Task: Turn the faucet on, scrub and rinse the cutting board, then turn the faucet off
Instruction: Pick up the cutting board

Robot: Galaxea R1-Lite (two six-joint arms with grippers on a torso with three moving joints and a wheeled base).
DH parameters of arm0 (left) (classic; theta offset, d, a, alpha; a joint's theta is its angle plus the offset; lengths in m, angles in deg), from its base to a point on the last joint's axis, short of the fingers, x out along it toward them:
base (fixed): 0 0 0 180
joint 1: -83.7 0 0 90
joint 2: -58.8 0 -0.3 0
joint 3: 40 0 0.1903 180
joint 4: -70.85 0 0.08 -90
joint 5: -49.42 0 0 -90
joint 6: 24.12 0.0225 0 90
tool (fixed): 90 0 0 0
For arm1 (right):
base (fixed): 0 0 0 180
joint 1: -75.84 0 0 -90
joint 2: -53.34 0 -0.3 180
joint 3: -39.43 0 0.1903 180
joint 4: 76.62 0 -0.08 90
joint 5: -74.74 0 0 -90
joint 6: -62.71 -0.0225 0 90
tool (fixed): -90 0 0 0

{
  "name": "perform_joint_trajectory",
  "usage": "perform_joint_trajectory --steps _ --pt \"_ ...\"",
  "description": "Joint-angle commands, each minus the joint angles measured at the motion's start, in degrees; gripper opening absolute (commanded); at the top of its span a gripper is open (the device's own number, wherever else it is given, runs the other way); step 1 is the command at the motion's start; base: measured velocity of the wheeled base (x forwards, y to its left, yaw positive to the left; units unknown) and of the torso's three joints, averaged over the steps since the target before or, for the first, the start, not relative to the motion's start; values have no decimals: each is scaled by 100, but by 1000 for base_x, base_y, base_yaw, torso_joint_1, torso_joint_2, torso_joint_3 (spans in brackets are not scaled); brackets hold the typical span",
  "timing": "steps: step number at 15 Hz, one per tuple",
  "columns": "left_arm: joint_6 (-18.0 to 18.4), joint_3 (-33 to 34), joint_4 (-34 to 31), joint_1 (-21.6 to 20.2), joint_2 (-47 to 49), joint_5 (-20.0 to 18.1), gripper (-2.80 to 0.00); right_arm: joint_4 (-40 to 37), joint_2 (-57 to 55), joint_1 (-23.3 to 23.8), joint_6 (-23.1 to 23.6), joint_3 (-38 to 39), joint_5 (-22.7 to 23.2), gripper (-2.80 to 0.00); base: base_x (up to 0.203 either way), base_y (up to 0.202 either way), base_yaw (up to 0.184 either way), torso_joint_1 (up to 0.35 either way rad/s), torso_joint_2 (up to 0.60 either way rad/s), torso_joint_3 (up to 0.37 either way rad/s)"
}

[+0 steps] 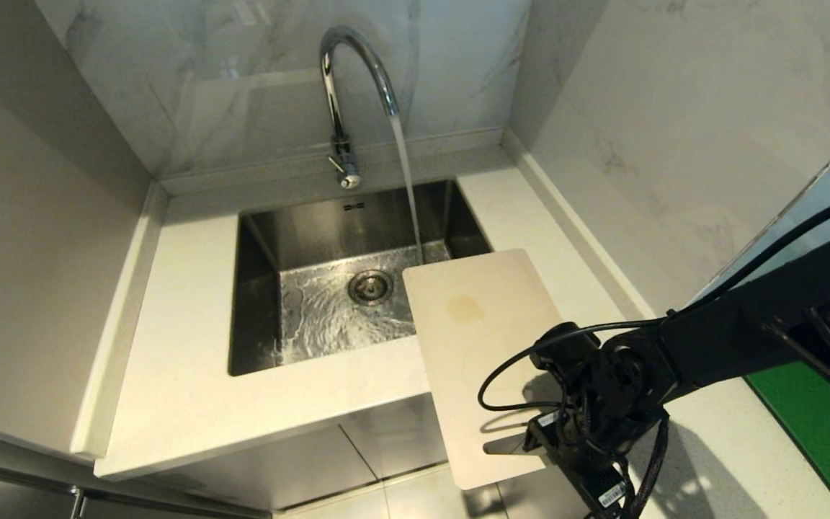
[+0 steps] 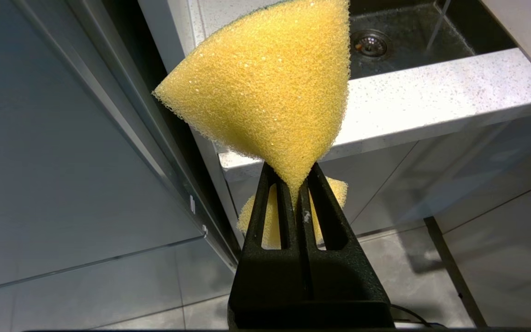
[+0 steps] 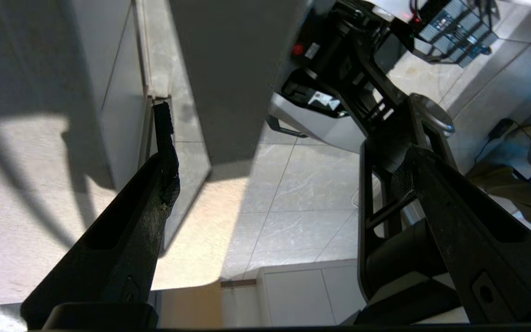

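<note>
Water (image 1: pixel 406 187) runs from the chrome faucet (image 1: pixel 346 86) into the sink. The cream cutting board (image 1: pixel 476 346) lies flat on the counter, its far corner over the sink and its near end past the counter's front edge; it has a brownish stain (image 1: pixel 464 308). At the board's near right edge my right gripper (image 1: pixel 541 440) is open wide and holds nothing. In the right wrist view, one finger (image 3: pixel 164 138) is over the board (image 3: pixel 26 221) and the other is off its edge above the floor. Low beside the counter front, my left gripper (image 2: pixel 293 184) is shut on a yellow sponge (image 2: pixel 270 83).
The steel sink (image 1: pixel 256 288) is wet, with its drain (image 1: pixel 369 286) in the middle. Marble walls close in the counter (image 1: pixel 184 375) at the back and on the right. A green surface (image 1: pixel 826 425) lies at the far right. Tiled floor shows below the counter front.
</note>
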Motion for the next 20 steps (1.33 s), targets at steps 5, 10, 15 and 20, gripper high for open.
perform_joint_trajectory --steps 5,10,15,20 --pt "-4 2 1 -2 -13 2 -280 24 -249 -4 -30 -65 -19 0 0 0 0 0 0 0" --pt "0 9 1 -2 -13 2 -280 188 -454 1 75 -76 -10 -280 0 0 0 0 0 0" --pt "-6 8 8 -2 -13 2 -280 209 -521 5 120 -162 -10 -280 0 0 0 0 0 0" --pt "-6 6 4 -2 -13 2 -280 200 -501 5 128 -197 7 -280 0 0 0 0 0 0"
